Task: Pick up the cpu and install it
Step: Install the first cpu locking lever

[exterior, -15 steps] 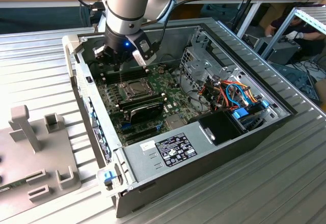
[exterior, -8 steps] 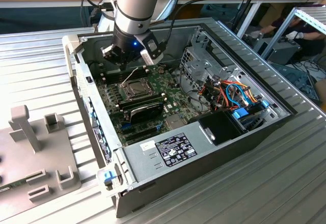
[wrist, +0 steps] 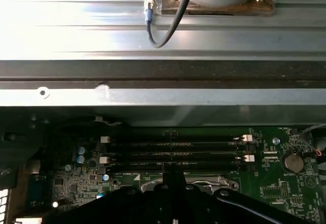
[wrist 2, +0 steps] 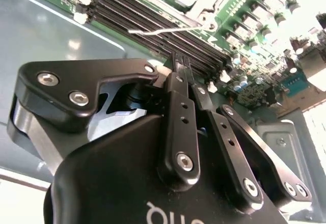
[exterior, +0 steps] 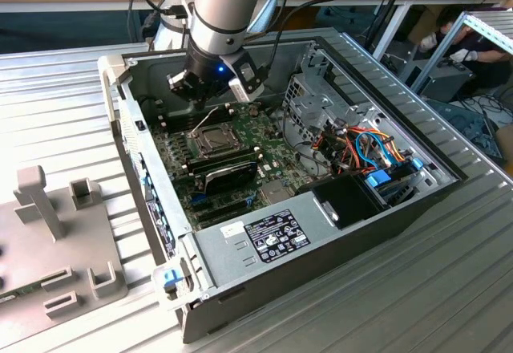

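One computer case (exterior: pixel 337 233), several memory slots (wrist: pixel 175 155).

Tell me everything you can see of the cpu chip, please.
The cpu is a small, flat, square chip with a dull silvery metal top. It lies level in its socket on the green motherboard, inside the open computer case, with a shiny metal frame bordering it. A thin wire lever stands raised beside it. The gripper hangs over the neighbouring memory slots, jaws closed, not touching the chip.
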`<state>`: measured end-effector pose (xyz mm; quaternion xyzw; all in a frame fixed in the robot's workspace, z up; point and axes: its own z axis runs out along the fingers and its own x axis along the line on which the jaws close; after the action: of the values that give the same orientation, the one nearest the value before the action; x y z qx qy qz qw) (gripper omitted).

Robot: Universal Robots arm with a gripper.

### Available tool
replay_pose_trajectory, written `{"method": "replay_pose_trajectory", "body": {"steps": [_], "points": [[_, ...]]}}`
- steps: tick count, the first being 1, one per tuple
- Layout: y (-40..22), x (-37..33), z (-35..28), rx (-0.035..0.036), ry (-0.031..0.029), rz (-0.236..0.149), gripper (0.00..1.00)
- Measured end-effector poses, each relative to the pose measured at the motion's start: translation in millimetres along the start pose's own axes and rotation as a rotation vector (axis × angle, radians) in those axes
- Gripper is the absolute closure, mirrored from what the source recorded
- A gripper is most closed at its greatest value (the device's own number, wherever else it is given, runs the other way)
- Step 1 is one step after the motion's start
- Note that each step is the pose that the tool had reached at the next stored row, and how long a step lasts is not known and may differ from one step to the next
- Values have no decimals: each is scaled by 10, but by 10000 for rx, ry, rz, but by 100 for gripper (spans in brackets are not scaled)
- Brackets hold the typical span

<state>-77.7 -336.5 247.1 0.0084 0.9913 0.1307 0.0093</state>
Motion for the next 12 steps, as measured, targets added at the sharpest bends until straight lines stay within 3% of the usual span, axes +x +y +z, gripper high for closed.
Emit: {"method": "replay_pose_trajectory", "body": {"steps": [6,12], "points": [[-8,-102,37,165,32,6,89],[-4,-127,72,176,41,11,89]]}}
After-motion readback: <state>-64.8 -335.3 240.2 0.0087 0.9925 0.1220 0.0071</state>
